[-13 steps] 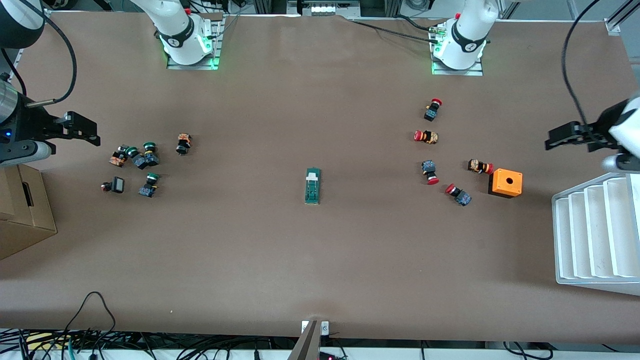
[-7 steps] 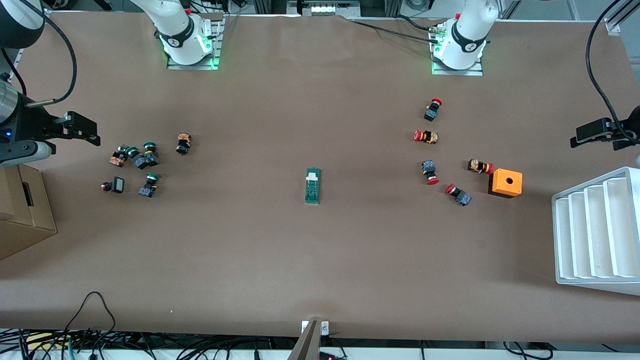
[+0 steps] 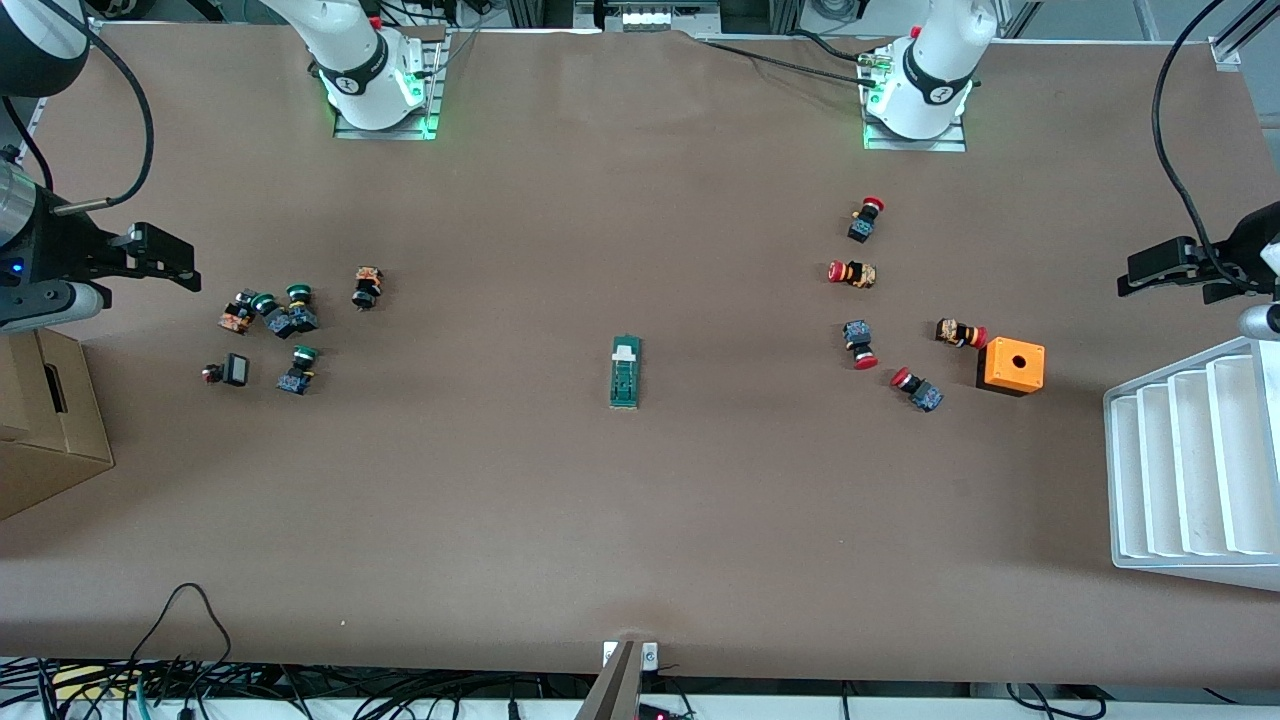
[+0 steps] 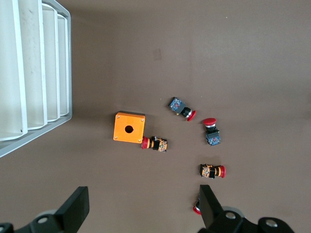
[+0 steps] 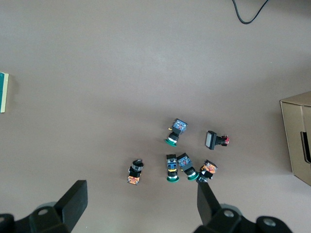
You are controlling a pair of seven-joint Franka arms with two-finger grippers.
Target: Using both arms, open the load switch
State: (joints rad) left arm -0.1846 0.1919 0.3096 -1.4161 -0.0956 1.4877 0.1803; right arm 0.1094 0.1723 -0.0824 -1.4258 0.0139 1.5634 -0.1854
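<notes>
The load switch (image 3: 625, 371), a narrow dark-green block with a white piece at one end, lies flat near the middle of the table; only its edge (image 5: 3, 92) shows in the right wrist view. My left gripper (image 3: 1150, 272) (image 4: 143, 201) hangs open and empty, high over the left arm's end of the table, above bare table beside the red-capped buttons. My right gripper (image 3: 170, 258) (image 5: 141, 199) hangs open and empty, high over the right arm's end, above the green-capped buttons. Both are far from the switch.
Several red-capped buttons (image 3: 865, 272) and an orange box with a hole (image 3: 1011, 365) lie toward the left arm's end, beside a white ridged tray (image 3: 1190, 470). Several green-capped buttons (image 3: 280, 315) and a cardboard box (image 3: 45, 420) sit toward the right arm's end.
The left gripper swung out toward the table's end, then came partway back toward the middle. The right arm and the switch have not moved.
</notes>
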